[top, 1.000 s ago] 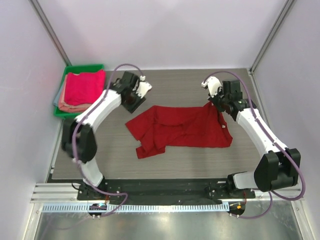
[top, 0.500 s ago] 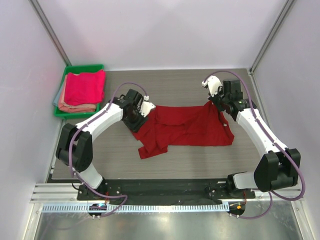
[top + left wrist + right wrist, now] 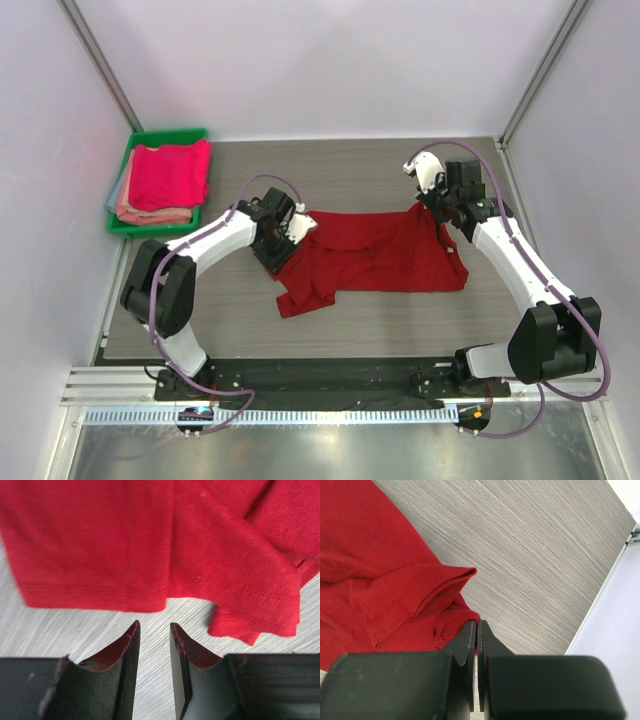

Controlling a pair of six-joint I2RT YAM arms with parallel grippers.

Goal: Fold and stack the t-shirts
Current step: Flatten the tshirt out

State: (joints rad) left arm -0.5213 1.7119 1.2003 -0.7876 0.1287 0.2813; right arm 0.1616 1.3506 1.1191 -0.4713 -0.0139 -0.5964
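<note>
At upper left, the folded t-shirts lie stacked in the green tray. My left fingers, slightly apart and empty, have closed in on the left hem of the deep red t-shirt, spread mid-table. My right fingers stay clamped on its upper right corner.
</note>
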